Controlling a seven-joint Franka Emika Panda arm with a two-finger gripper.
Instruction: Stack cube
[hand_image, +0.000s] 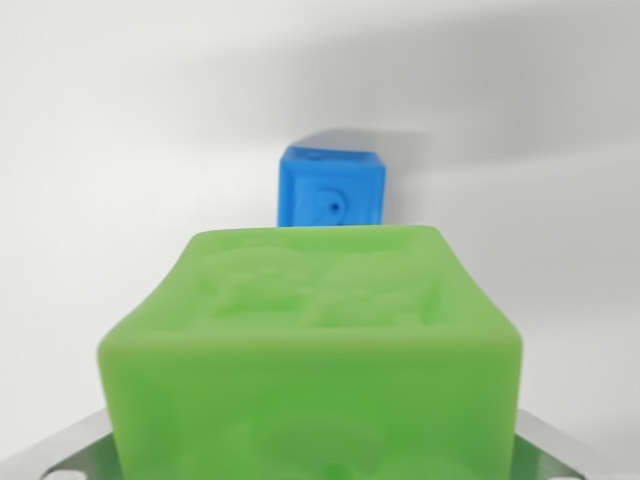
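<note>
Green cube (315, 360) fills the foreground between the tool's metal parts, grip uncertain; blue cube (332, 188) sits beyond.

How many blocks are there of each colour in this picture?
Green block: 1
Blue block: 1
Total: 2
</note>
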